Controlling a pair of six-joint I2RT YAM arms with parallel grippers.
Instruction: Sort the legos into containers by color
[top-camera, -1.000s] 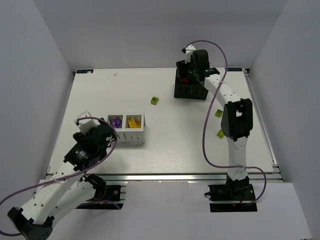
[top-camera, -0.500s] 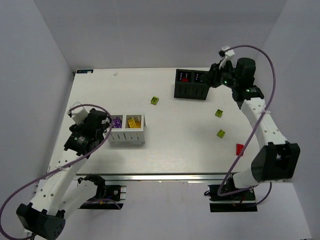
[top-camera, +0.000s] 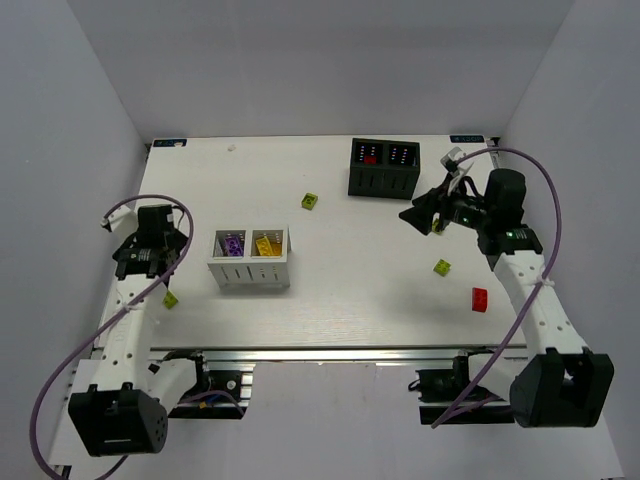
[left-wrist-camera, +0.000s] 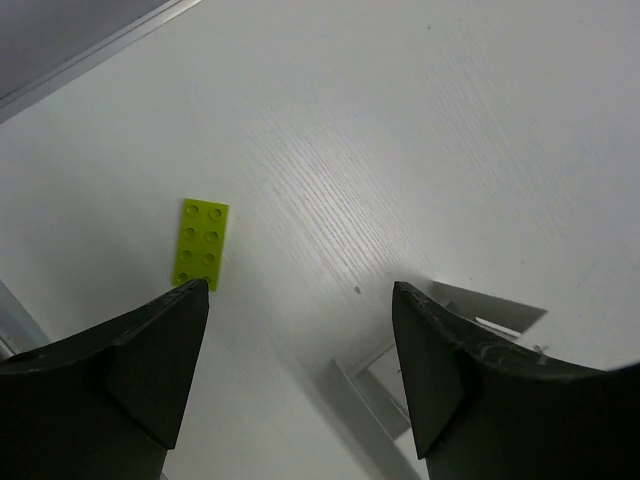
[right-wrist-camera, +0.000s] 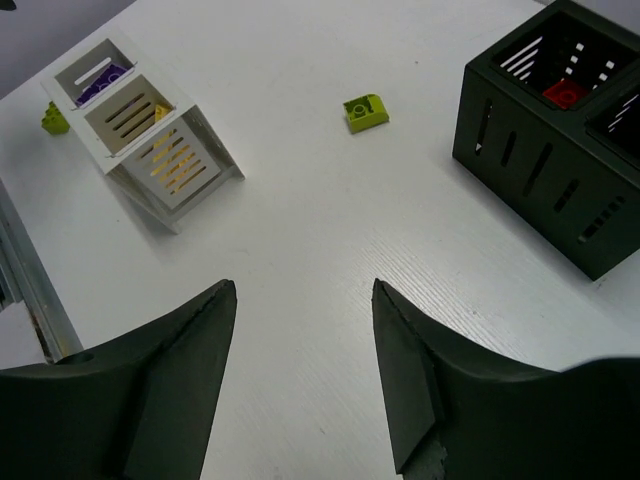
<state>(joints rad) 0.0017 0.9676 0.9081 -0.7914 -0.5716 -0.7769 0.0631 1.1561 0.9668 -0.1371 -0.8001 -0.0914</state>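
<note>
The left tool (left-wrist-camera: 298, 300) and right tool (right-wrist-camera: 303, 295) are held apart, empty. A lime brick (left-wrist-camera: 200, 243) lies on the worktop (left-wrist-camera: 450, 120) beside the left tool's gap — lowered uncorrected, it could be knocked aside.

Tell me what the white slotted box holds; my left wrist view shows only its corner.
Observer: The white slotted plastic box holds purple studded bricks left, yellow ones right.
Operator: Any loose bricks besides the flat lime brick near my jaws?
Observer: At least three: two small lime bricks and a loose red brick, right of that box.
Operator: And the other container?
Observer: The black slotted box, far side, has a second red brick inside.
</note>
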